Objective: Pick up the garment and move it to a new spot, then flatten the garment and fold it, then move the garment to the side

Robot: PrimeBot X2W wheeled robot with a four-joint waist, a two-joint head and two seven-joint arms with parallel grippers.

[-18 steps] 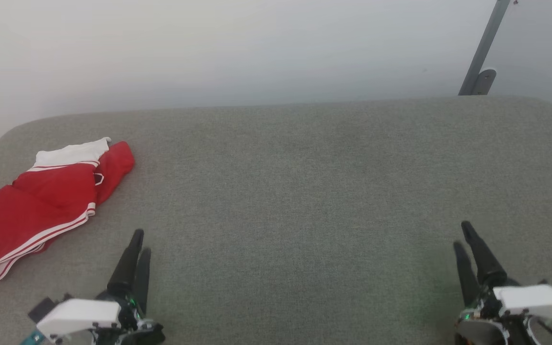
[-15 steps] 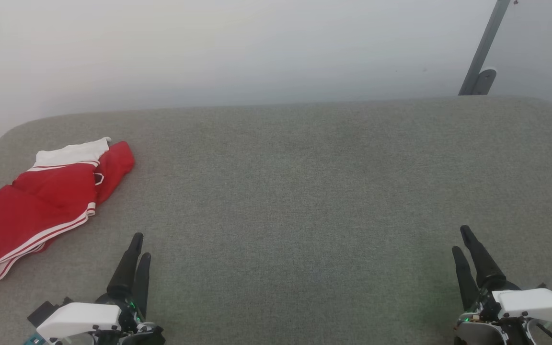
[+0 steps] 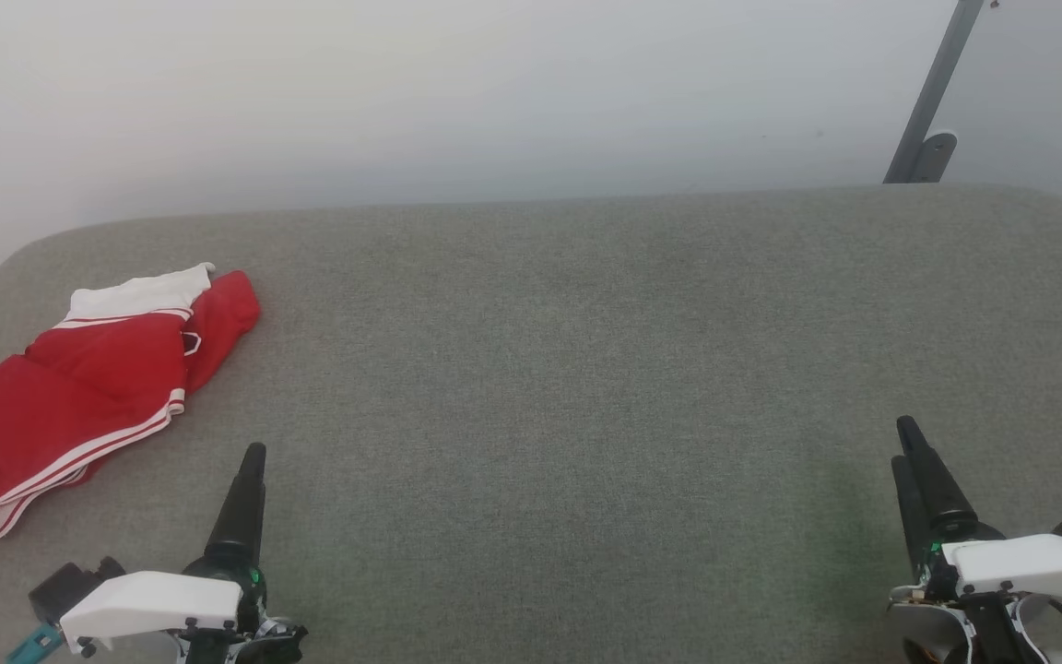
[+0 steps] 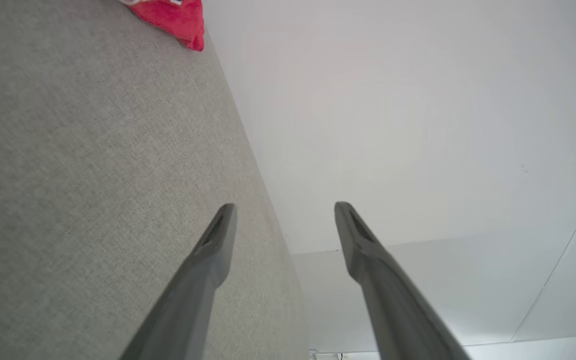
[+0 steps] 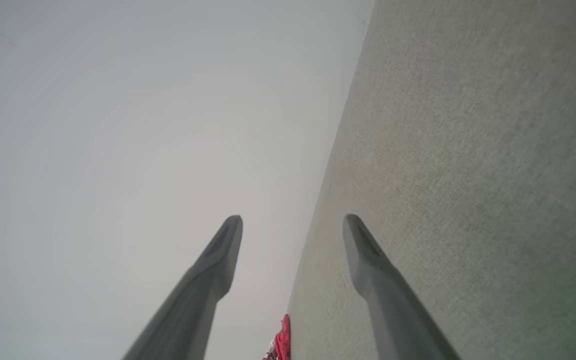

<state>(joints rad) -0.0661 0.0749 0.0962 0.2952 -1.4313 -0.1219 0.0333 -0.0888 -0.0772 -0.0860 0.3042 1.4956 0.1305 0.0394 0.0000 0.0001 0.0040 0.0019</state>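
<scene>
The left gripper [image 3: 253, 454] is well above the near left part of the grey cloth-covered table [image 3: 540, 369], pointing away from the robot. In the head view its two dark fingers line up one behind the other, so the gap is hidden. The left wrist view shows it plainly: the fingers [image 4: 218, 245] are spread wide, with nothing between them and nothing against either tip. Behind them run the table cloth and a pale wall [image 4: 418, 125].

The right gripper [image 3: 902, 441] is over the near right part of the table and also points away. In the right wrist view its fingers [image 5: 368, 265] are just as widely spread, and the gap between them is empty. Neither gripper rests on the cloth; both hover well above it.

The garment [image 3: 79, 387], red with a white sleeve and white-striped trim, lies crumpled at the left edge of the table. It is ahead and to the left of the left gripper, apart from it, and well apart from the right gripper. A red corner of the garment [image 4: 175, 15] shows at the top of the left wrist view. A sliver of the garment [image 5: 283, 342] shows at the bottom of the right wrist view, between the fingers but far beyond them.

A grey metal post [image 3: 937, 83] leans by the wall past the table's far right corner
</scene>
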